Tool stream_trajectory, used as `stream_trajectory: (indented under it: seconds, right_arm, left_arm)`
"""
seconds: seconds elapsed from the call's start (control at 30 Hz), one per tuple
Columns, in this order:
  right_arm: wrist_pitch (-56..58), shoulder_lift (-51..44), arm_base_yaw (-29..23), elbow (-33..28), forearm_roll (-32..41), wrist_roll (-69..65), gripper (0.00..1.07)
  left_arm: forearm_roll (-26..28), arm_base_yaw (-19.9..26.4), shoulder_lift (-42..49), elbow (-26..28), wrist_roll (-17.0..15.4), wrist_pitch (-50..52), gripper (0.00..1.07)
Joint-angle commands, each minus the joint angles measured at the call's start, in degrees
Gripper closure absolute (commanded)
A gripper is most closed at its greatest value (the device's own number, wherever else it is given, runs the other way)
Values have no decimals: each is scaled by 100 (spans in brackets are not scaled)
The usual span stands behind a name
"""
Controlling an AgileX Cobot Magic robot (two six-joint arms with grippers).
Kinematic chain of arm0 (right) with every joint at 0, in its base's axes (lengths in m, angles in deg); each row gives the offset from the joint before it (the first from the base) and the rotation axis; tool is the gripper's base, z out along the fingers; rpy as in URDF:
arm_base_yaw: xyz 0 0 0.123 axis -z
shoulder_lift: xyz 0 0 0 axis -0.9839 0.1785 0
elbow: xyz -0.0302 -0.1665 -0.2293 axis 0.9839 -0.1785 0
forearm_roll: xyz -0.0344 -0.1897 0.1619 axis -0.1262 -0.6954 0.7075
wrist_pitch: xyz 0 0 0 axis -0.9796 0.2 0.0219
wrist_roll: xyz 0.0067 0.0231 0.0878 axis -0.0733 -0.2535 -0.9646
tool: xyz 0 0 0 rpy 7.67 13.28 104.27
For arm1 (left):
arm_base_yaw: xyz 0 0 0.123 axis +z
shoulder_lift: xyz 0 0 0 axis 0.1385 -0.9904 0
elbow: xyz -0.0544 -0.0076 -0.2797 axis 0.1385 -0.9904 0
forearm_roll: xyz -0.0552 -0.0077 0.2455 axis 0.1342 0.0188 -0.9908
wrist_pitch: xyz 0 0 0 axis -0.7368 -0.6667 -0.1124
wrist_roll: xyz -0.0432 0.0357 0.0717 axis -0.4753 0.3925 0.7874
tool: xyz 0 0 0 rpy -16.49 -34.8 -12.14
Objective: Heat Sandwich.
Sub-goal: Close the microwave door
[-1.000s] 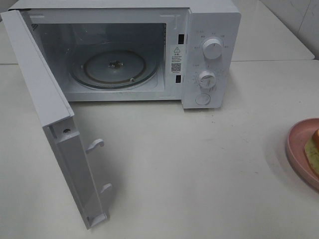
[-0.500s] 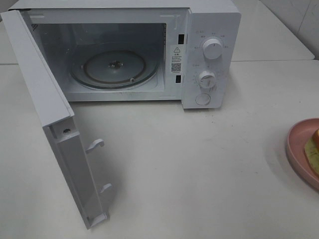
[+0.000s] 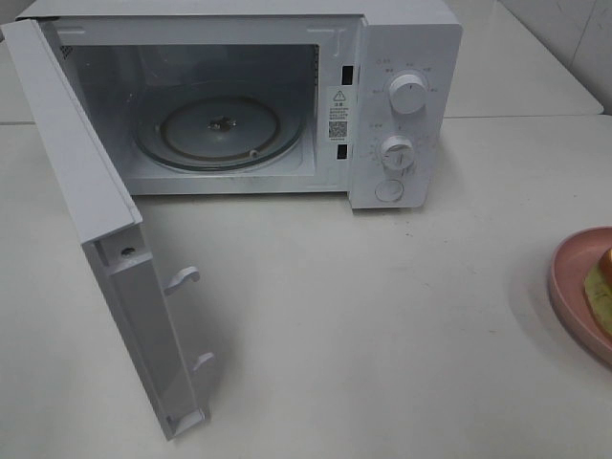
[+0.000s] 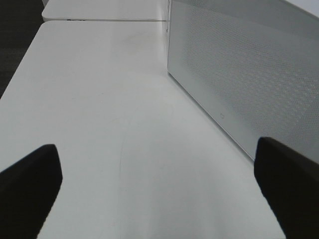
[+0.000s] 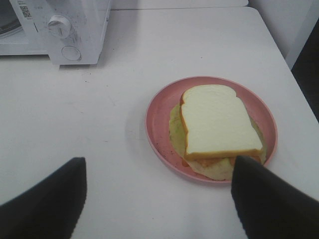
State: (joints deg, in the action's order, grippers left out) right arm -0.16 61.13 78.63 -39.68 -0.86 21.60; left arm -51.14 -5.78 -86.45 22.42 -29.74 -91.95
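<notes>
Sandwich (image 5: 219, 124) waits on its pink plate (image 5: 158, 130), microwave (image 3: 406, 57) door (image 3: 91, 191) wide open.
Both my grippers, left (image 4: 159, 184) and right (image 5: 157, 199), hang spread and empty above the table (image 3: 382, 316).

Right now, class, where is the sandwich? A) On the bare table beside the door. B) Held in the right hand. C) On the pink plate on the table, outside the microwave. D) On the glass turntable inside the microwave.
C: the sandwich lies on the pink plate on the table, while the microwave stands open with its turntable bare and the right hand open, holding nothing.
</notes>
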Motion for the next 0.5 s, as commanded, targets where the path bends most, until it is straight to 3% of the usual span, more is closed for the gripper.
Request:
stream_trajectory:
  seconds: [0.03,0.5]
  right_arm:
    - [-57,-149,46,0,29,40,31]
    - [-57,-149,46,0,29,40,31]
  left_arm:
    - [0,-34,155,-23,-40,-17,3]
    - [0,-34,155,-23,-40,-17,3]
